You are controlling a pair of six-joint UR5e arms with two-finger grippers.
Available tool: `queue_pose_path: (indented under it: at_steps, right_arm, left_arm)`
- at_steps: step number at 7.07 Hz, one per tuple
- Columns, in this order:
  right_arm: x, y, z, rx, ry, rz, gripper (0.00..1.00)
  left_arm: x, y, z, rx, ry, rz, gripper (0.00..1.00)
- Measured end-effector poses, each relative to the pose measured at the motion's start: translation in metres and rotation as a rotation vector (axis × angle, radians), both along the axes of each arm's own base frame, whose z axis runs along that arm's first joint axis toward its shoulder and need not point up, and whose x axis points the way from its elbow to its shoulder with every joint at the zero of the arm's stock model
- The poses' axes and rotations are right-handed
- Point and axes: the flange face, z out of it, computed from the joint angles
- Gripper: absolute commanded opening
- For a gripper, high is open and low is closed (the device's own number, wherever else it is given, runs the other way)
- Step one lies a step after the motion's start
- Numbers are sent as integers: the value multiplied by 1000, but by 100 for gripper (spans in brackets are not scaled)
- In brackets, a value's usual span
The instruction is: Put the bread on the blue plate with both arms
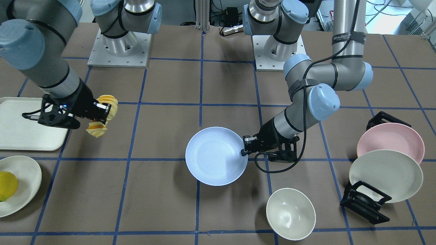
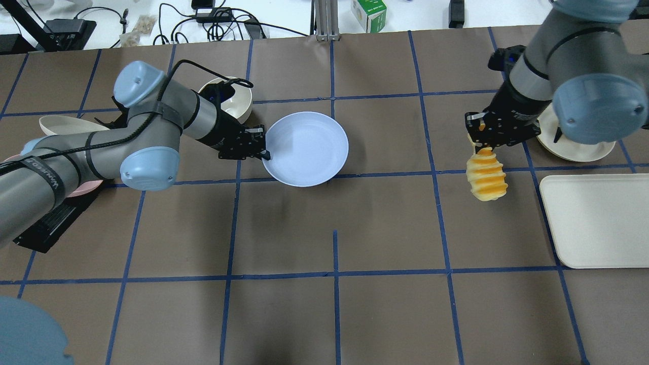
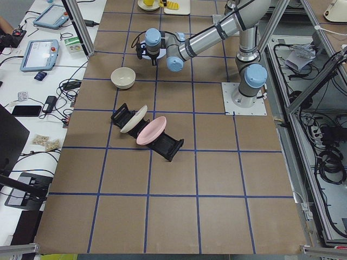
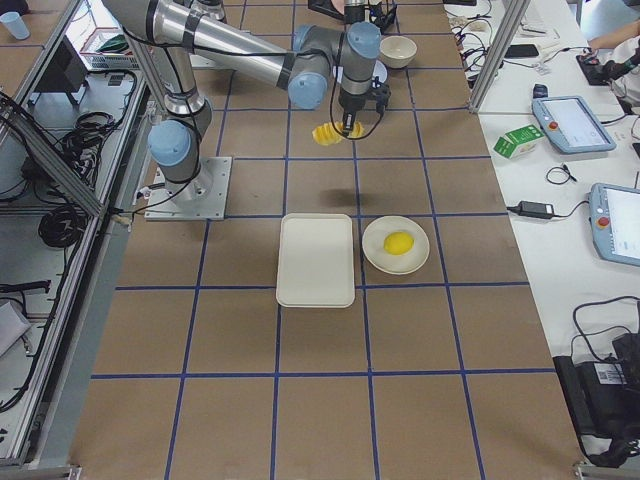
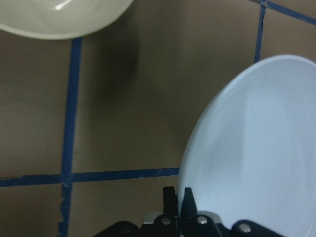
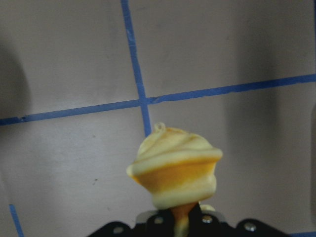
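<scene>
Hanging from the right gripper (image 2: 481, 143), the bread (image 2: 487, 178) is up in the air, near the white tray (image 2: 598, 223) and well apart from the blue plate (image 2: 309, 152). The right gripper squeezes only its middle, so the bread may swing or slip out and drop on the table (image 2: 334, 304). The left gripper (image 2: 264, 152) pinches just the plate's rim. That thin hold may slip, or the plate may tip.

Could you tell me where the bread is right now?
Overhead view, right side: the bread hangs from the right tool, between the blue plate and the cream tray.
</scene>
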Motion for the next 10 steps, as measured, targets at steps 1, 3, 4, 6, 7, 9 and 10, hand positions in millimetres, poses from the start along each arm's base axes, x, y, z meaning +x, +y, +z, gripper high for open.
queue_pose_path:
  at_steps: [1, 3, 4, 6, 7, 9, 10]
  right_arm:
    - [35, -1, -7, -15, 4, 9, 0]
    - [91, -7, -15, -27, 6, -5, 0]
    - [117, -14, -18, -28, 7, -14, 0]
    - [168, -27, -41, -17, 8, -45, 0]
    - [188, -31, -59, -23, 6, -55, 0]
    - [217, -36, -83, -36, 0, -68, 0]
    - [226, -39, -89, -37, -2, -72, 0]
  left_arm:
    - [-21, 2, -17, 1, -1, -31, 0]
    - [-37, 5, -38, 15, -4, -58, 90]
    - [-40, 4, -44, 14, -4, -61, 100]
    - [-41, 1, -44, -4, -5, -67, 100]
    - [-37, -5, -30, -39, -32, -67, 100]
    - [-22, -23, 25, -103, -176, -50, 100]
    - [-16, -27, 57, -99, -225, -42, 100]
